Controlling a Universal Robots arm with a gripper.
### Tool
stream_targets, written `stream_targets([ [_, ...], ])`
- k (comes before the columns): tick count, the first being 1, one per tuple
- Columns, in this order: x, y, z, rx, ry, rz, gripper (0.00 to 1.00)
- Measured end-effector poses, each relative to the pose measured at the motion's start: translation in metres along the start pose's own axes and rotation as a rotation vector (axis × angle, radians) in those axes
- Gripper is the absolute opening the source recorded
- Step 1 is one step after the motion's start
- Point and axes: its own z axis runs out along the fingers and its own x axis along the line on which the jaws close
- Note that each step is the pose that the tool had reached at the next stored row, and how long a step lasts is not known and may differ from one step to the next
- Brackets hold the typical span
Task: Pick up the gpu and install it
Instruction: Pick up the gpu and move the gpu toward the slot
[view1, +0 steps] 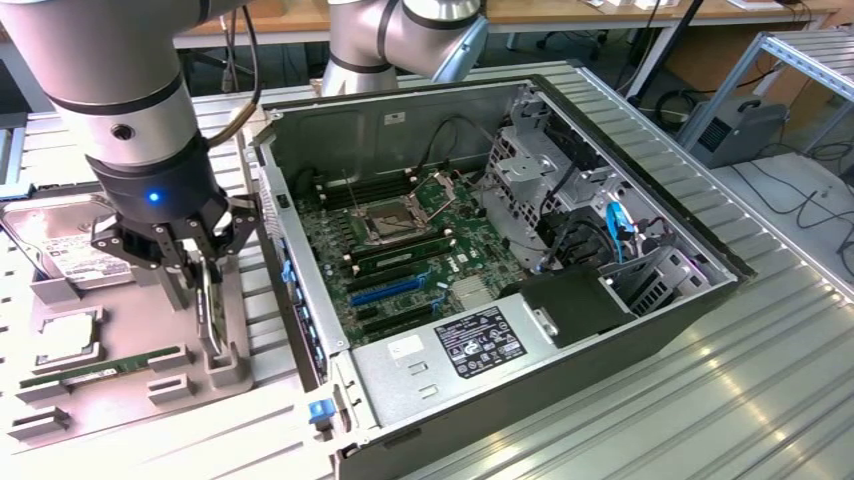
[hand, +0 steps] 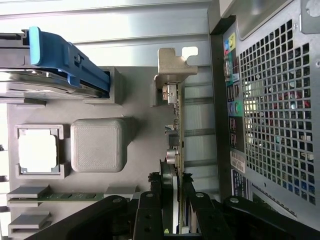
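The gripper (view1: 199, 292) hangs over the grey fixture tray (view1: 118, 308) at the exterior view's left, just outside the open computer case (view1: 587, 325). Its dark fingers (view1: 176, 285) point straight down and are closed on the gpu (view1: 211, 322) — one finger on each flat face of the card. In the wrist view the gripper (hand: 172, 186) shows the same hold: the gpu (hand: 179, 131) is seen edge-on, a thin green board running away from the fingers (hand: 150, 210) that press on it from both sides, with its silver end bracket (hand: 172, 70) at the far end.

The card stands upright on its long edge, its lower end down at a grey holder block (view1: 224, 368) on the tray. Whether it is seated in that block or just lifted clear, I cannot tell.

Other parts lie on the same tray — a silver hard drive (view1: 64, 248) with a white label at the far end, a square processor (view1: 67, 338) in its pocket, and a slim green RAM stick (view1: 110, 367) nearer the camera. In the wrist view the tray (hand: 137, 167) also carries a plain grey cube (hand: 97, 145) beside the processor (hand: 37, 151), and a blue handle (hand: 60, 57) sits over the hard drive.

Inside the case the green motherboard (view1: 400, 250) lies exposed. The case's perforated rear panel (hand: 272, 125) stands close beside the held card.
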Motion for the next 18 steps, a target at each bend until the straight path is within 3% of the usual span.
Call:
stream_targets([
  [18, -0.0001, 0.0001, -0.0055, -0.0001, 0.0, 0.0, 0.27],
])
